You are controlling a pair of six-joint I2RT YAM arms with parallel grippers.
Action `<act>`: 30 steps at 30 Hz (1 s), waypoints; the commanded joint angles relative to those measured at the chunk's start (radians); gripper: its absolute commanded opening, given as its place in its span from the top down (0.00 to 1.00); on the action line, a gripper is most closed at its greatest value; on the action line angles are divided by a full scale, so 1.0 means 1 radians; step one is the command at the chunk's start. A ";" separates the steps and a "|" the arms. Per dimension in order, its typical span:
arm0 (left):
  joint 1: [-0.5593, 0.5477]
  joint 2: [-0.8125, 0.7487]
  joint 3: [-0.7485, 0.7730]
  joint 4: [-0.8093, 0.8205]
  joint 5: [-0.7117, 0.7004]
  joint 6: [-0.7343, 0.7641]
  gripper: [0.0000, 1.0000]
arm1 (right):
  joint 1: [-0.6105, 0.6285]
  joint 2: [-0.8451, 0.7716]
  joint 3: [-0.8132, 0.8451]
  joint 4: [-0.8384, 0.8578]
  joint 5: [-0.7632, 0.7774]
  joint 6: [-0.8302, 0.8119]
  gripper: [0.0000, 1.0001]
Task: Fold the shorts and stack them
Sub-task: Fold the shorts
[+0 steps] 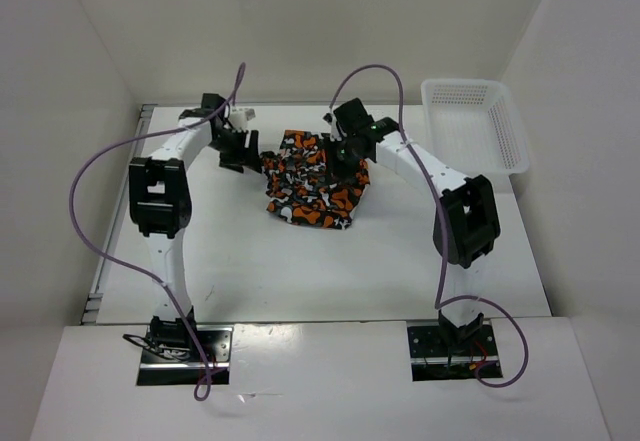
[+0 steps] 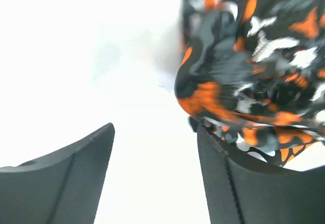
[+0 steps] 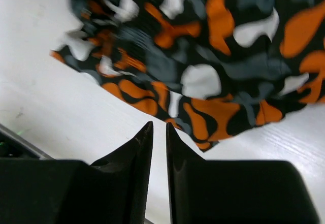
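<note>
So the shorts (image 1: 312, 186) are lying on the white surface (image 1: 250, 261), a bit past the middle toward the far side, and they sit between the two arms. They're a rumpled, roughly square bundle, not spread out flat. The print is orange, black, grey and white blotches all over.

The left end effector (image 1: 245, 156) is just beside the left edge of the shorts. In the left wrist view its fingers (image 2: 71, 178) are spread wide with nothing but bare surface in the gap. The bunched edge of the cloth bulges up right by the finger on the right of that view, and I can't tell whether it actually touches.

The right end effector (image 1: 340, 166) is over the far right part of the shorts from above. In the right wrist view its fingers (image 3: 137, 153) are pinched almost together, leaving only a thin slit, and there's no cloth in it. The tips point toward the near hem of the fabric, and bare surface shows around them, so it isn't holding anything as far as I can see.

A white plastic mesh basket (image 1: 478, 121) sits at the far right corner, well apart from the shorts. Purple cables (image 1: 95, 191) loop off both arms.
</note>
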 commanded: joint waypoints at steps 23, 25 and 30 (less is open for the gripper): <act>-0.121 0.147 0.289 -0.166 -0.089 0.023 0.17 | 0.091 0.146 0.097 0.133 0.128 0.122 0.44; -0.121 0.138 0.275 -0.157 -0.090 0.023 0.23 | 0.100 0.156 0.074 0.133 0.128 0.133 0.44; -0.121 0.138 0.315 -0.157 0.038 0.023 0.56 | 0.100 0.193 0.072 0.142 0.189 0.133 0.59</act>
